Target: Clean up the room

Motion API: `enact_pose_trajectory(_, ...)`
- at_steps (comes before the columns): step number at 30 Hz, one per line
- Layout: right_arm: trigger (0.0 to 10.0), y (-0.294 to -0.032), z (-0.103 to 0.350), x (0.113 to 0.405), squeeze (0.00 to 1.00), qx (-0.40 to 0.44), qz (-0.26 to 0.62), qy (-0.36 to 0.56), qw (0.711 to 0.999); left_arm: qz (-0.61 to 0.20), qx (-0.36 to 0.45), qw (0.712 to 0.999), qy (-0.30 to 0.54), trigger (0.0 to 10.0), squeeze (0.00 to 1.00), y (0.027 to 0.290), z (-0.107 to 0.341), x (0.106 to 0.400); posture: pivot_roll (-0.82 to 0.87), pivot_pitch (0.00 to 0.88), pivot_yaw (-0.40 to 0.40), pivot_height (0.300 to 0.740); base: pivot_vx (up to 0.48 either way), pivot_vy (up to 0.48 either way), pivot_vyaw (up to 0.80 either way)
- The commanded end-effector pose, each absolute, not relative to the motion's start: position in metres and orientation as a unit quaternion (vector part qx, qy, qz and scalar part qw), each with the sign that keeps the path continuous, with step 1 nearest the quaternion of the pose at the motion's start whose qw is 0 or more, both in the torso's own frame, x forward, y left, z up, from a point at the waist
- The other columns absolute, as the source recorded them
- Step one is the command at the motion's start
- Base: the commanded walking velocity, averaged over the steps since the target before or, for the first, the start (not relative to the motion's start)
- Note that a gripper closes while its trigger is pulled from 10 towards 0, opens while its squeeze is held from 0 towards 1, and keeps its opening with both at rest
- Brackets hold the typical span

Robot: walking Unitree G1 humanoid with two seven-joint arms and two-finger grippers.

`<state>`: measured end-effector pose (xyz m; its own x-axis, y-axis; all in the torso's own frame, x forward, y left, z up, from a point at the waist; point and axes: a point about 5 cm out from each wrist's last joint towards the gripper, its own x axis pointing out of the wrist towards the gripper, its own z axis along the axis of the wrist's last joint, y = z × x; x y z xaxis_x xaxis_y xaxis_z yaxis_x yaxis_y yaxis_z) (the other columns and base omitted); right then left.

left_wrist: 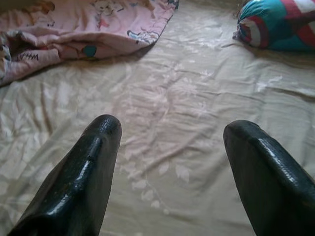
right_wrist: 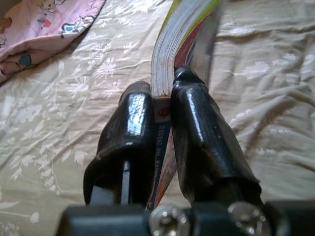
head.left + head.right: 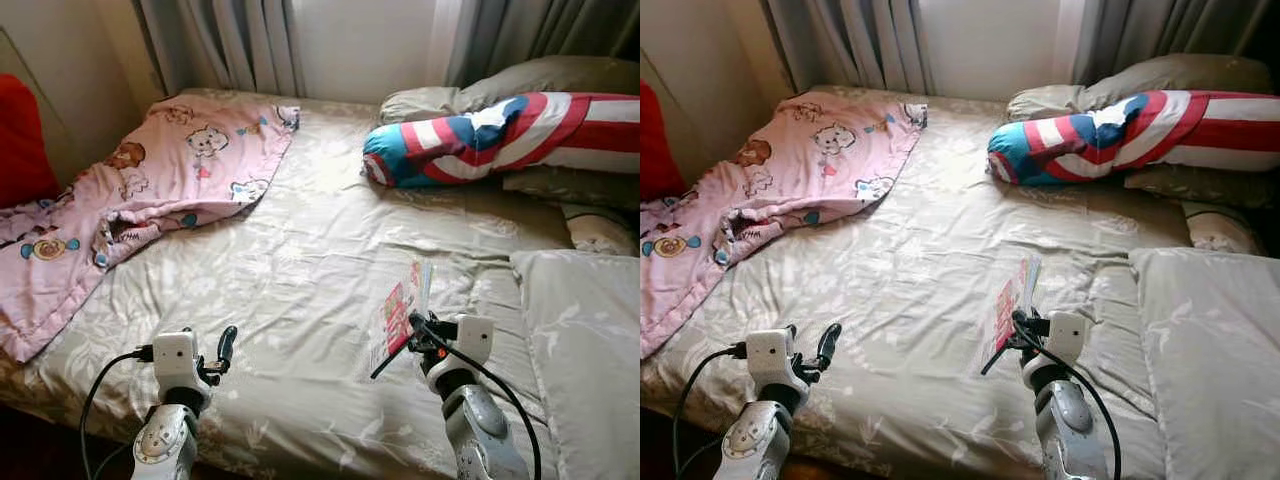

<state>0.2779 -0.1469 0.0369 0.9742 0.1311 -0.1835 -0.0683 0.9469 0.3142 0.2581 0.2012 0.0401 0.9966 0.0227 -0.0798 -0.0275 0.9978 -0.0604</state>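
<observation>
My right gripper (image 3: 412, 326) is shut on a thin book (image 3: 398, 308) with a pink and red cover, holding it by its edge just above the beige floral bedsheet (image 3: 300, 260). In the right wrist view the book (image 2: 170, 46) curves up between the two black fingers (image 2: 130, 128). My left gripper (image 3: 222, 350) hovers open over the near left part of the bed; its fingers (image 1: 93, 172) stand wide apart above bare sheet. A pink cartoon blanket (image 3: 150, 185) lies crumpled at the far left of the bed.
A red, white and blue bolster (image 3: 490, 135) lies at the head of the bed with grey pillows (image 3: 560, 80) behind it. A large beige pillow (image 3: 585, 350) lies at the right. Curtains (image 3: 230, 40) hang behind. A red cushion (image 3: 25, 140) is at the left.
</observation>
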Motion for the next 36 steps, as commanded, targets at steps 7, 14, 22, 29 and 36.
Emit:
enact_pose_trajectory(7, 10.0, -0.148, 0.041, 0.282, 0.0, 0.152, 0.052, 0.089, 0.983, 0.01, -0.027, 0.998, 0.053, 10.0, 0.0, 0.201, 0.037, 0.254, -0.04, 0.09, 0.019, 0.663, 0.0, 0.0, 0.0)
enact_pose_trajectory(14, 10.0, -0.145, 0.04, 0.284, 0.0, 0.15, 0.06, 0.096, 0.982, 0.008, -0.027, 0.998, 0.054, 10.0, 0.0, 0.201, 0.036, 0.254, -0.04, 0.091, 0.023, 0.663, 0.0, 0.0, 0.0)
enact_pose_trajectory(22, 10.0, -0.143, 0.041, 0.292, 0.0, 0.147, 0.068, 0.103, 0.981, 0.013, -0.024, 0.998, 0.056, 10.0, 0.0, 0.206, 0.036, 0.25, -0.03, 0.109, 0.026, 0.663, 0.0, 0.0, 0.0)
enact_pose_trajectory(29, 10.0, -0.143, 0.043, 0.301, 0.0, 0.144, 0.071, 0.106, 0.981, 0.015, -0.022, 0.998, 0.058, 10.0, 0.0, 0.209, 0.036, 0.249, -0.02, 0.122, 0.033, 0.663, 0.0, 0.0, 0.0)
enact_pose_trajectory(36, 10.0, -0.143, 0.047, 0.311, 0.0, 0.134, 0.076, 0.103, 0.983, 0.015, -0.019, 0.998, 0.059, 10.0, 0.0, 0.211, 0.036, 0.247, -0.01, 0.131, 0.04, 0.663, 0.0, 0.0, 0.0)
